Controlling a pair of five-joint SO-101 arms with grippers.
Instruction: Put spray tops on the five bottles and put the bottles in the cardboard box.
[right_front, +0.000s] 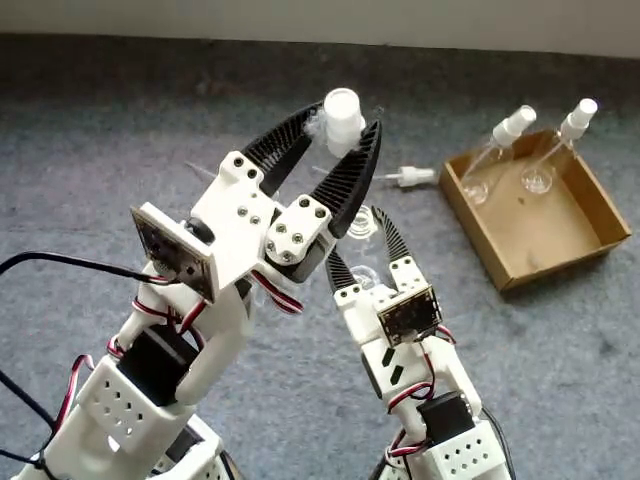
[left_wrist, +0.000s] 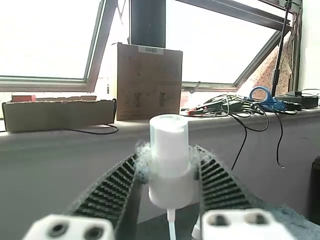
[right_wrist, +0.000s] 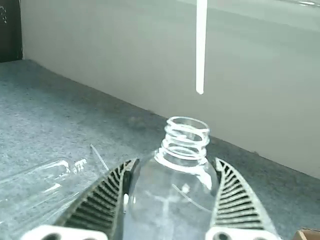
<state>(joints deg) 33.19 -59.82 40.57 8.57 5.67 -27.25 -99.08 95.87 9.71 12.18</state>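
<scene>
Spray top (left_wrist: 169, 135): clamped in left gripper (right_front: 345, 135) at 12 o'clock of the high view, held upright so that its dip tube (right_wrist: 201, 45) hangs just above the open neck below.
Bottle (right_wrist: 185, 150): clear and uncapped, gripped upright by right gripper (right_front: 358, 245) at centre, apparently steadied to receive the tube.
Cardboard box (right_front: 560, 255): at 2 o'clock, holding two capped bottles (right_front: 500, 150).
Loose spray top (right_front: 415, 177): lying on carpet (right_front: 120, 130), just beside the box at its 9 o'clock.
Step judged pending: lower the tube into the neck and seat the top.
</scene>
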